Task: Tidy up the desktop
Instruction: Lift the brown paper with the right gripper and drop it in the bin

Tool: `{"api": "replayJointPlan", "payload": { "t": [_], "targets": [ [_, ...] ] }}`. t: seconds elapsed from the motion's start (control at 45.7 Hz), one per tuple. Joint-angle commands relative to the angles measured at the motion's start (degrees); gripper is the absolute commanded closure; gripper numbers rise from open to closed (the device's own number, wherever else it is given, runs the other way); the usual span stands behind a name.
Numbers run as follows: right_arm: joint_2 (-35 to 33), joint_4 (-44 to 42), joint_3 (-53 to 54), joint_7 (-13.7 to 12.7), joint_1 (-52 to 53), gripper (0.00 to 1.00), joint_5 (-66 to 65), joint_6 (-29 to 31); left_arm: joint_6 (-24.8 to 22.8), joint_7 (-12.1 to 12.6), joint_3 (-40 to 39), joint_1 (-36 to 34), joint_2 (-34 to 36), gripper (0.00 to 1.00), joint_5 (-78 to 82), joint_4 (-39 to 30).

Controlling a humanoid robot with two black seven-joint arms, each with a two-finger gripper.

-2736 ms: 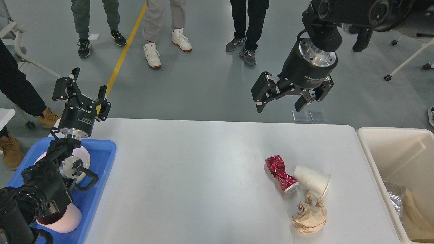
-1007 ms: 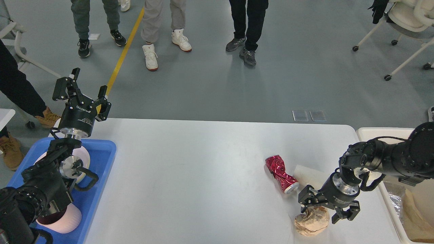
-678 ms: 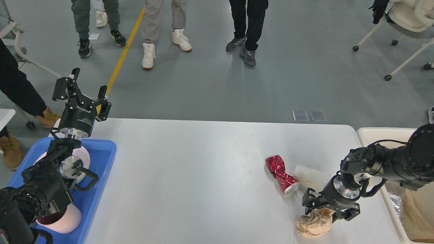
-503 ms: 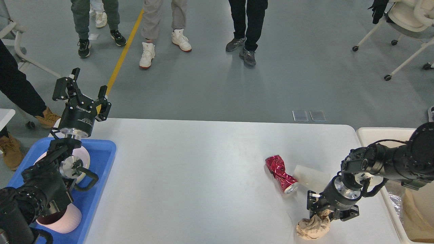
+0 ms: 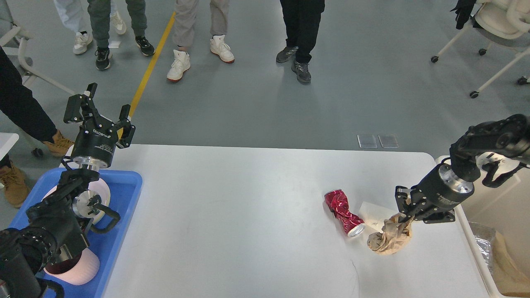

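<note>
Pinching the crumpled paper wad just beside the crushed can, your right claw grips it; your left claw stays spread past the table.

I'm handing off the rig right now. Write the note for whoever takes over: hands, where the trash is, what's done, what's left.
Right hand: shut on the crumpled brown paper, which hangs above the desktop, not yet over the cream bin.
Left hand: open, empty, raised above the blue tray.
On the desktop: crushed red can and white paper cup, side by side.
Done: paper grasped and off the surface; some trash is already in the bin.
Left: drop the paper in the bin, then clear the can and cup.
</note>
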Motion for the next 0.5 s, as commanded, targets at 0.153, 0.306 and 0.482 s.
{"api": "replayJointPlan", "payload": {
  "t": [0.153, 0.306, 0.482],
  "targets": [
    [-6.11, 1.35, 1.33, 0.05, 19.65, 1.0, 0.1, 6.53, 0.0, 0.0, 0.01, 0.0, -0.05, 0.04, 0.0, -0.01],
    [-7.26, 0.74, 2.56, 0.05, 25.72, 1.0, 0.1, 6.62, 0.0, 0.0, 0.01, 0.0, -0.05, 0.04, 0.0, -0.01],
    [-7.35, -1.28, 2.65, 0.05, 27.13, 1.0, 0.1, 5.74, 0.0, 0.0, 0.01, 0.0, 0.03, 0.04, 0.0, -0.01]
  ]
}}
